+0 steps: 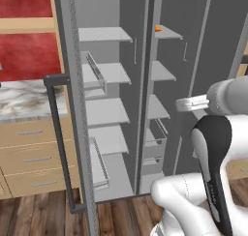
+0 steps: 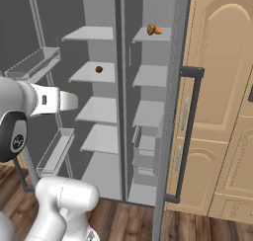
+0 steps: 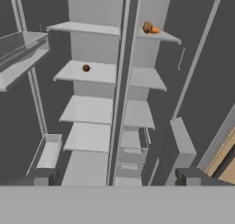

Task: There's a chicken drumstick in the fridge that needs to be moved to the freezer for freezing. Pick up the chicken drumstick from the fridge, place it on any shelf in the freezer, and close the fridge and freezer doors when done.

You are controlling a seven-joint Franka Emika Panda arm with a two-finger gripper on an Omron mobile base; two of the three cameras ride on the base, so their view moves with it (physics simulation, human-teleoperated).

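1. Left base view: both doors of the grey side-by-side unit stand open. The chicken drumstick (image 1: 158,28) shows as a small orange spot at the left edge of the top shelf (image 1: 167,33) in the freezer (image 1: 160,109), the narrower right half. The arm's wrist lies at the right edge of the picture, well below and to the right of the drumstick and well apart from it.
2. Left base view: the fridge (image 1: 104,109), the wider left half, carries 4 broad pale shelves. The fridge door (image 1: 72,109) runs down the left side, edge-on, with its dark handle (image 1: 60,143) facing out.
3. Right base view: the drumstick (image 2: 154,29) lies near the middle of the freezer's top shelf (image 2: 153,35). A small dark red-brown ball (image 2: 99,69) rests on the fridge's 2nd shelf (image 2: 94,73), toward its right edge. Clear bins (image 2: 34,62) hang inside the fridge door at left. The freezer door (image 2: 175,116) stands open at right.
4. Hand view: the gripper (image 3: 121,176) is spread wide and holds nothing; its 2 dark fingertips (image 3: 43,176) rise at the bottom corners. The drumstick (image 3: 150,28) sits on the top freezer shelf (image 3: 160,35), far ahead and well apart from the tips. The ball (image 3: 86,68) lies on the 2nd fridge shelf (image 3: 85,72).
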